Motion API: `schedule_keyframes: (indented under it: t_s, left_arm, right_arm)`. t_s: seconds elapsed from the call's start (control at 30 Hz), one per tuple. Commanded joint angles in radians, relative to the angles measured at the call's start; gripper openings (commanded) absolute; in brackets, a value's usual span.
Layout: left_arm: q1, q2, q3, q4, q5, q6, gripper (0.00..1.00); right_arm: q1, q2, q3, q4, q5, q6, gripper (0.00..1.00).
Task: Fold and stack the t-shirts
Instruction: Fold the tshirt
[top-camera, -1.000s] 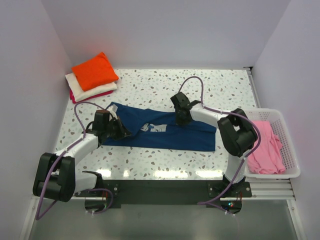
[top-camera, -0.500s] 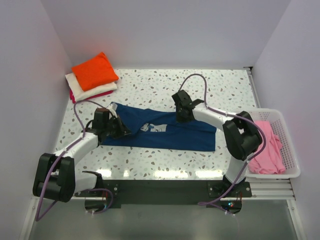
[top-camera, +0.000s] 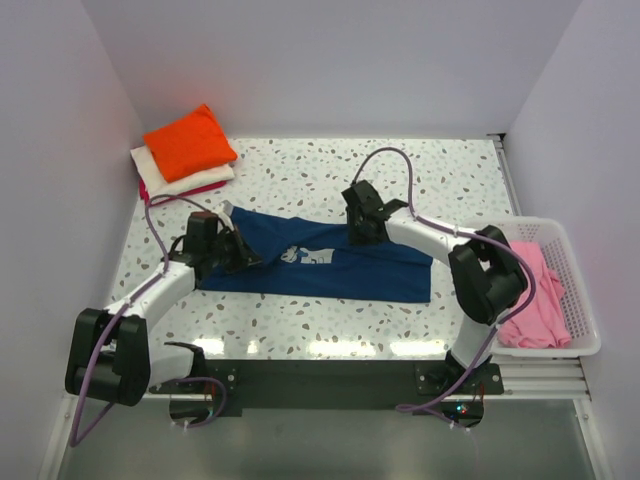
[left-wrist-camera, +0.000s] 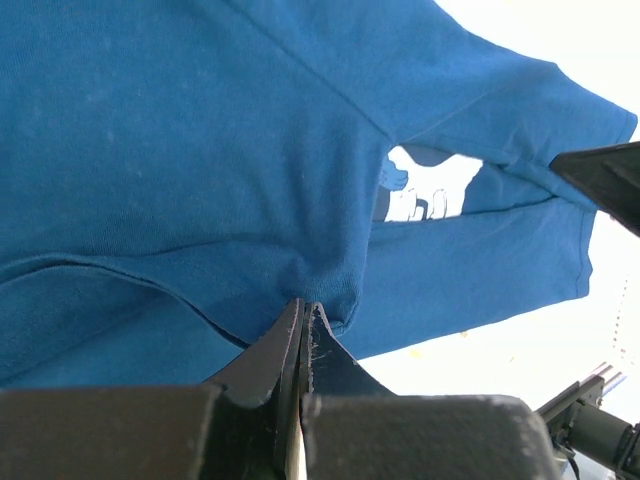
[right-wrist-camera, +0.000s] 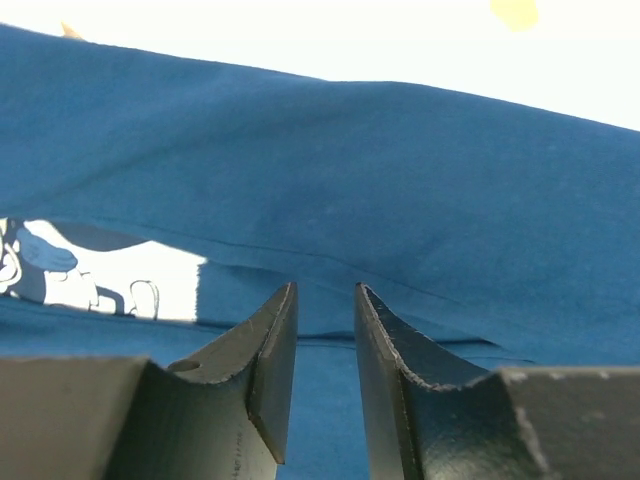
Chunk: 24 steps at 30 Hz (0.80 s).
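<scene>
Both arms have crept slightly toward 12 o'clock over the last second, and the right end effector (right-wrist-camera: 325, 290), which was closed about a second ago, now has its jaws a modest way apart. They stand just above the far edge of the navy shirt (top-camera: 330, 268), with blue cloth showing through the gap, and nothing is visibly pinched between them. The left end effector (left-wrist-camera: 303, 310) is clamped tight on a fold of the same shirt at its 9 o'clock end, where the fabric bunches up into the closed tips. This shirt lies spread lengthwise across the middle of the speckled bench (top-camera: 420, 175), running from 9 o'clock toward 3 o'clock, with its small pale print (top-camera: 308, 256) facing up near the centre. At 10 o'clock, in the far left corner, sits a folded stack: an orange shirt (top-camera: 188, 140) on top, a cream shirt (top-camera: 205, 177) under it and a magenta shirt (top-camera: 185, 191) at the bottom, its edge just peeking out. At 4 o'clock a white slotted basket (top-camera: 548, 351) rests at the bench's right edge, with a crumpled pink shirt (top-camera: 535, 295) inside it.
</scene>
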Motion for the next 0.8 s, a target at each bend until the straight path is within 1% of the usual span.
schedule_keyframes:
  t_s: [0.0, 0.33, 0.77]
  left_arm:
    - [-0.002, -0.02, 0.063, -0.016, -0.018, 0.037, 0.0]
    - [0.012, -0.039, 0.08, -0.036, -0.021, 0.044, 0.0]
    - [0.019, -0.04, 0.083, -0.039, -0.011, 0.051, 0.0]
  right_arm:
    - [0.016, 0.018, 0.012, 0.04, -0.01, -0.024, 0.34]
    - [0.075, 0.069, 0.065, 0.05, 0.005, -0.039, 0.38]
    - [0.087, 0.143, 0.121, 0.064, 0.041, -0.041, 0.43]
